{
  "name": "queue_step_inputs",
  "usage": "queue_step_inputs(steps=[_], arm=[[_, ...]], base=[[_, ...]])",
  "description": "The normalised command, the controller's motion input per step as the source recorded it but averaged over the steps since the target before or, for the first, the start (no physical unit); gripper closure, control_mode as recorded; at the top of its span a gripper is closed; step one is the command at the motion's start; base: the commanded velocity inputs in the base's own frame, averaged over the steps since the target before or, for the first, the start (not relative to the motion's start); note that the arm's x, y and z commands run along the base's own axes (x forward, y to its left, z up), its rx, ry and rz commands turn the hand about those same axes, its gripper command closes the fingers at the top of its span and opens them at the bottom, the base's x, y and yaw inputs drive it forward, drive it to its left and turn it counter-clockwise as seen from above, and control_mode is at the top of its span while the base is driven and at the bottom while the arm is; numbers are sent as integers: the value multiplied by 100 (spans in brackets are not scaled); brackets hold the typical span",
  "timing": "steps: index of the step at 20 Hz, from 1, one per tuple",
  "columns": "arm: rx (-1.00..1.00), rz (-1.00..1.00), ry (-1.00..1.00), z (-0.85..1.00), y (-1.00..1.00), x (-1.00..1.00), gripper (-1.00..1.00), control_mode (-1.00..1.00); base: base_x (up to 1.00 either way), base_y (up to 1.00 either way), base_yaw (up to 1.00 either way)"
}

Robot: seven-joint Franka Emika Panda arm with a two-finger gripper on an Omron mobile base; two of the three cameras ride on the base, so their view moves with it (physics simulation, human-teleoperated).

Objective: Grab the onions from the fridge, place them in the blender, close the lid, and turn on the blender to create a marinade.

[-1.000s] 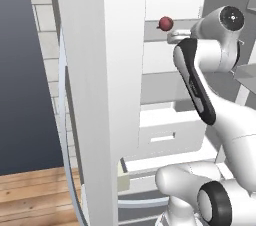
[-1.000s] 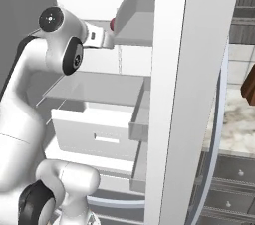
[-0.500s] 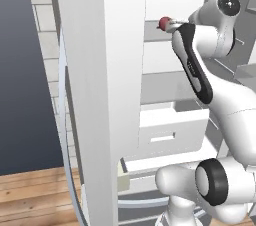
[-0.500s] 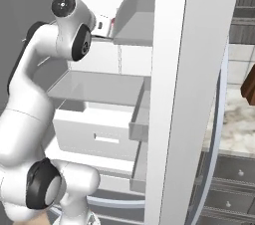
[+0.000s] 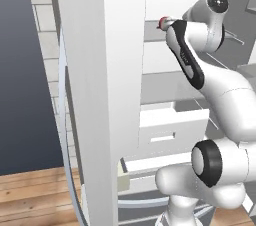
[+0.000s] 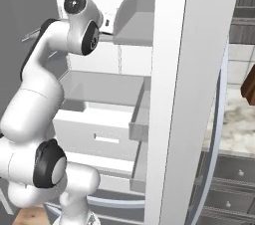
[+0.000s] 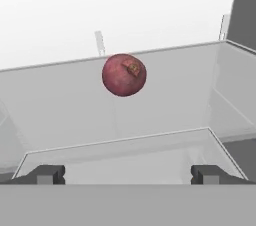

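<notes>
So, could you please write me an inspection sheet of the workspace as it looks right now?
Surface: grey fridge shelf, bare apart from one bulb.
Job's things: fridge stands open; a dark red onion sits near the back of the shelf, also glimpsed in the left base view. Drawers below, one pulled out.
Clutter: nothing seen.
Grippers: gripper open, fingers wide apart and short of the onion, holding nothing.
Cables: nothing seen.
Surroundings: wood floor on the left, marble counter with grey drawer fronts on the right.
</notes>
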Motion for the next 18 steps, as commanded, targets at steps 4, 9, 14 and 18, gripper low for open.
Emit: queue_step_inputs(steps=[4, 9, 14, 18], arm=[[0, 0, 0, -9, -9, 50, -100, -100], [0, 0, 1, -6, -4, 57, -100, -100], [0, 0, 3, -3, 0, 58, -100, -100], [0, 0, 4, 0, -1, 55, -100, -100]], base=[[0, 0, 0], [0, 0, 0], [0, 0, 0], [0, 0, 0]])
